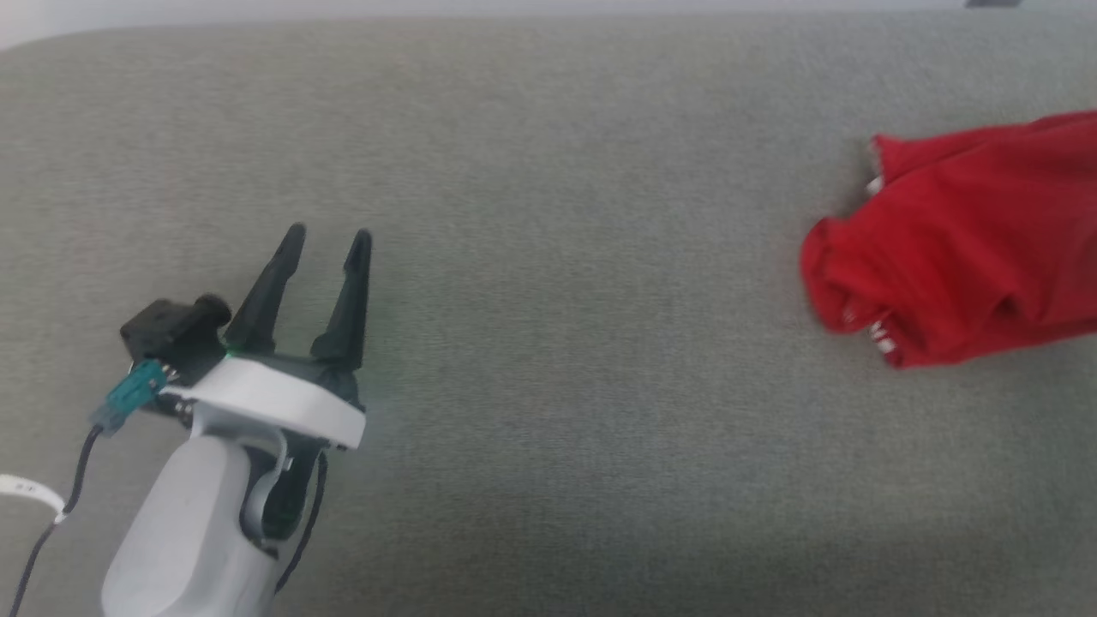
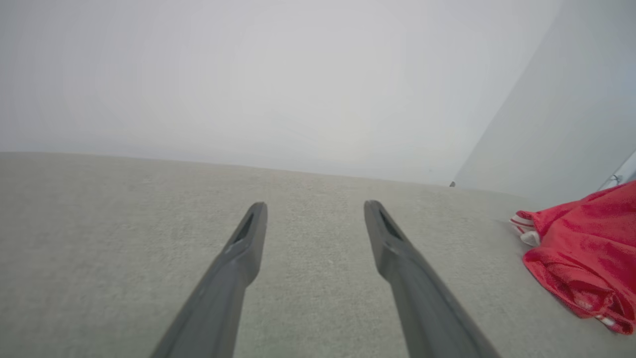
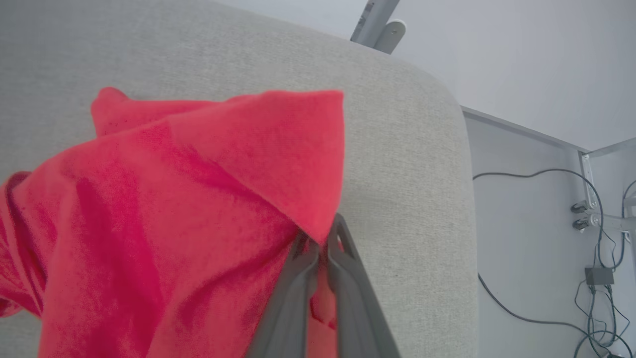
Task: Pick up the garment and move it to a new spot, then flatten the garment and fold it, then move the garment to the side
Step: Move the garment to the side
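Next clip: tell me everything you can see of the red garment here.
The garment is red, soft-looking cloth, bunched and creased, not flat. Bits of red-and-white striped trim peek from its folds. It lies toward the right of the grey fabric surface, near a rounded corner. The right gripper is shut on a pinched fold of it. The open left gripper is well apart from it.

Soft red cloth garment [image 1: 968, 248] on matt grey woven upholstery [image 1: 548, 171]
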Tool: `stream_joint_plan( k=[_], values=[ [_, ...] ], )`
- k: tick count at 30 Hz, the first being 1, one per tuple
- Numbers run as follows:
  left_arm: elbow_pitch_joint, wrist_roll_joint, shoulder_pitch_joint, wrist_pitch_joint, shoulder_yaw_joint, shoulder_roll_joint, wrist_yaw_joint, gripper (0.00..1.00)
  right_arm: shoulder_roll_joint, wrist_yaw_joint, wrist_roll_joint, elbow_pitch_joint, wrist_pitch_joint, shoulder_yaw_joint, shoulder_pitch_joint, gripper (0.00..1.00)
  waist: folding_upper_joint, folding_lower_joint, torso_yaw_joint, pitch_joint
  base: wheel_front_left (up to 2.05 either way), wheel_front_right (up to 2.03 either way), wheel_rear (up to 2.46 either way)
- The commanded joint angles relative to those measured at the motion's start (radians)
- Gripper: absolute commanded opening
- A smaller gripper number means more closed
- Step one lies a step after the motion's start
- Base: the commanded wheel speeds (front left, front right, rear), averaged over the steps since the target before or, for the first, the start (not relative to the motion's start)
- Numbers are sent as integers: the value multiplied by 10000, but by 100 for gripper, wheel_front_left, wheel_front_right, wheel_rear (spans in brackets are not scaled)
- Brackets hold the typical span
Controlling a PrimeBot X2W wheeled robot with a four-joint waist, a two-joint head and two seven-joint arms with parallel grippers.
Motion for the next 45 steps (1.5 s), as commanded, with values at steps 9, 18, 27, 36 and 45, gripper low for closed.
stream_joint_plan(
  k=[9,18,27,36,45],
  values=[
    [63,-57,-1233,-43,-835,219,-15,100,-816,-13,-214,1043,-1081,-86,-1226,0,0,0,-955,1040,0,0,0],
    [68,-49,-2090,-43,-1472,370,-15,100,-1365,-13,-1009,2097,-2219,-220,-2053,0,0,0,-1367,1795,0,0,0],
    [154,-149,-2645,-43,-1865,440,-15,100,-847,-13,-2091,3605,-3231,-545,-2538,0,0,0,-1343,2296,0,0,0],
    [310,-247,-2828,-43,-1977,475,-16,100,-129,-12,-2982,5014,-3855,-963,-3124,1,0,0,-1085,2388,0,0,0],
    [324,-300,-2531,-43,-1724,546,-16,100,71,-12,-3739,5875,-4378,-1143,-3813,100,0,0,-947,2051,0,0,0]
  ],
)
